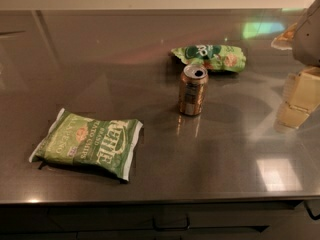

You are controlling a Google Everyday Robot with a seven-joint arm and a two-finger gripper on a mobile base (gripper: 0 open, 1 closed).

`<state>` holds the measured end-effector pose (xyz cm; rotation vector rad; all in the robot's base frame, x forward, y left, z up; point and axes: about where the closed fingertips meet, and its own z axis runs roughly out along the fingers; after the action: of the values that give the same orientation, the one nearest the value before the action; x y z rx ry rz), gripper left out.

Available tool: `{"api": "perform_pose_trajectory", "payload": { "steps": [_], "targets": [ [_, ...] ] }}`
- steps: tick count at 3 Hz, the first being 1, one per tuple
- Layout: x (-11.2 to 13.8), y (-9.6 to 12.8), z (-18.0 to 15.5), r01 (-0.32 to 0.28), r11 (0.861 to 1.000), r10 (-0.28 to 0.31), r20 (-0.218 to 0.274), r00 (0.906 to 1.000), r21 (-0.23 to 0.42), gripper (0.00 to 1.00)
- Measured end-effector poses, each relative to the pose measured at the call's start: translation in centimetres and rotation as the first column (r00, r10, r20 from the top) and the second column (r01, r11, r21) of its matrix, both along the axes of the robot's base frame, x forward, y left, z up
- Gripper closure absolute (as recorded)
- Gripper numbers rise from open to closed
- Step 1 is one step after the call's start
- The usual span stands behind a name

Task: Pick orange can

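Note:
The orange can (pixel 193 89) stands upright near the middle of the dark steel counter (pixel 150 184). It is coppery-orange with a silver top and pale label patches. My gripper (pixel 299 100) is at the right edge of the view, pale yellow under a grey wrist. It hangs well above the counter, well to the right of the can and apart from it. It holds nothing that I can see.
A crumpled green chip bag (pixel 210 57) lies just behind the can, close to it. A larger flat green chip bag (pixel 87 143) lies at the front left. The counter's front edge runs along the bottom, with drawers below.

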<state>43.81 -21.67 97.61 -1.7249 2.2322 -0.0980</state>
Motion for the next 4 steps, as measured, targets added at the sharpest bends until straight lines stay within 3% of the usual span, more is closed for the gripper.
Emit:
{"api": "perform_pose_trajectory", "payload": {
  "steps": [1,2,4],
  "targets": [
    [0.0,0.0,0.0,0.000,1.000,0.000,0.000,1.0000,0.000,0.00],
    [0.6,0.6,0.0,-0.020,0.999,0.020,-0.003,0.9998,0.046,0.00],
    [4.3,3.5,-2.4,-0.086,0.973,0.086,0.012,0.9962,0.216,0.00]
  ]
}}
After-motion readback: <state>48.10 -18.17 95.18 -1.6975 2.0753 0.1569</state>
